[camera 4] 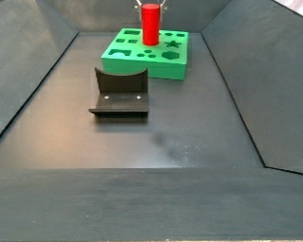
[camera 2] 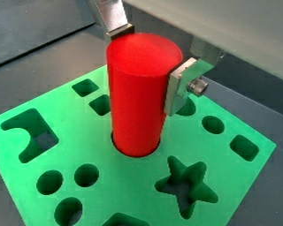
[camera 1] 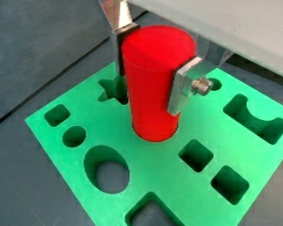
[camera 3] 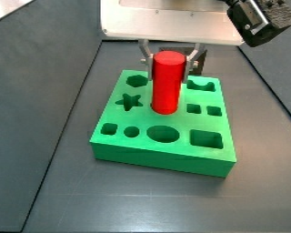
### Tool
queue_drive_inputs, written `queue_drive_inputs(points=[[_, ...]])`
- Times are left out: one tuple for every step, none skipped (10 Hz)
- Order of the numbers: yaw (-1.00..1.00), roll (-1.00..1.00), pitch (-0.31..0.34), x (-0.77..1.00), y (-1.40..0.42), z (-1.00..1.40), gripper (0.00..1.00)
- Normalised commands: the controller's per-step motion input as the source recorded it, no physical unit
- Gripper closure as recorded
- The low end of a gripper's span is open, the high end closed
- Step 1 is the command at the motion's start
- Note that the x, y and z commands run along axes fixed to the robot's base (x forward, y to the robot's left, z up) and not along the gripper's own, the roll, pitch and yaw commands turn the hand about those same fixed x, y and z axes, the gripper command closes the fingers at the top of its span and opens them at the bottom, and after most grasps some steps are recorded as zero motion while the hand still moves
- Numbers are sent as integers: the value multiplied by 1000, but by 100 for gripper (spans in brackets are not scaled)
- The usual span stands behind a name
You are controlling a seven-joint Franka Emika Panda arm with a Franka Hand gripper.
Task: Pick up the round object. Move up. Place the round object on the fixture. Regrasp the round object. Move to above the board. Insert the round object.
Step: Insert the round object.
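Observation:
The round object (camera 1: pixel 150 79) is a red peg standing upright with its lower end in a round hole of the green board (camera 1: pixel 162 177). Both wrist views show my gripper (camera 1: pixel 150 75) shut on its upper part, one silver finger (camera 1: pixel 186 84) pressed on the near side and the other partly hidden behind the peg. A side view shows the peg (camera 3: pixel 167 82) near the middle of the board (camera 3: pixel 160 155), beside the star cut-out, under the gripper (camera 3: pixel 170 65). The dark fixture (camera 4: pixel 120 93) stands empty on the floor in front of the board (camera 4: pixel 173 71).
The board has several other cut-outs around the peg: a star (camera 2: pixel 186 181), round holes (camera 2: pixel 52 181), squares (camera 1: pixel 230 183) and an arched slot (camera 1: pixel 256 115). Dark sloping walls (camera 4: pixel 41 85) enclose the floor on both sides.

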Motion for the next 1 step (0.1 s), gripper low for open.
queue_drive_inputs(points=[[0,0,0,0,0,0,100]])
